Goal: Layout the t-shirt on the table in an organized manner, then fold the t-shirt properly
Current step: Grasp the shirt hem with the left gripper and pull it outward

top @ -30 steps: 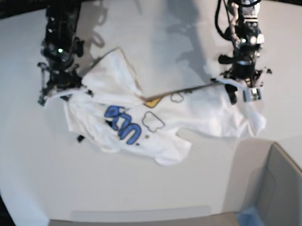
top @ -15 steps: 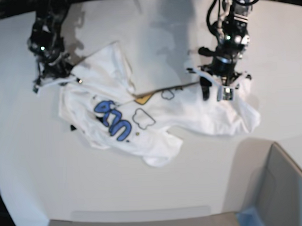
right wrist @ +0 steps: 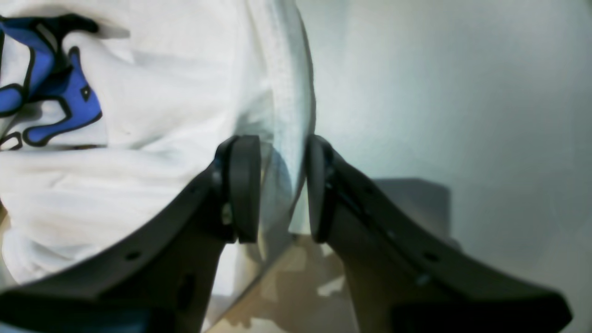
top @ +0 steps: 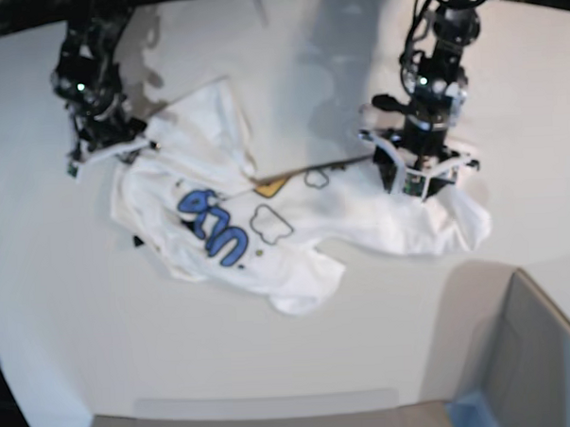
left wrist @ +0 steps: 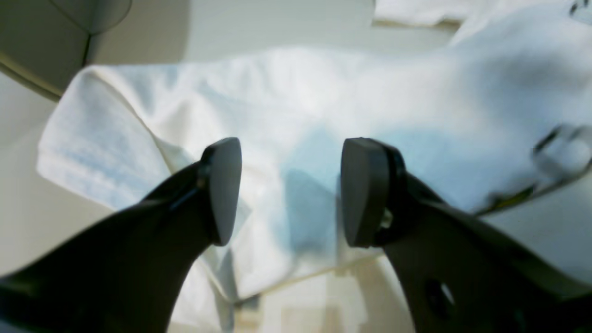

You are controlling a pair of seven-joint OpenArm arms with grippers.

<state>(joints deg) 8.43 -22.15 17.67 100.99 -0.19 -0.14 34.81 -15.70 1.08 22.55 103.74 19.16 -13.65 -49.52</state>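
Currently the shirt [top: 266,219] is lying crumpled mid-bench [top: 287,53]. Left hand [left wrist: 291,189] is hanging released above it; right hand [right wrist: 277,189] is gaping around a hem. Soft, limp cloth; pinching edges seems best.

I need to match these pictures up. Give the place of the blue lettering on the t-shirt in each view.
Base: blue lettering left of centre, on the crumpled t-shirt.
Right wrist: at the far left edge, upper part, left of the right end effector.
Left wrist: not in it; mostly plain white cloth shows.
Shared landmark: the t-shirt's white cloth on the table.
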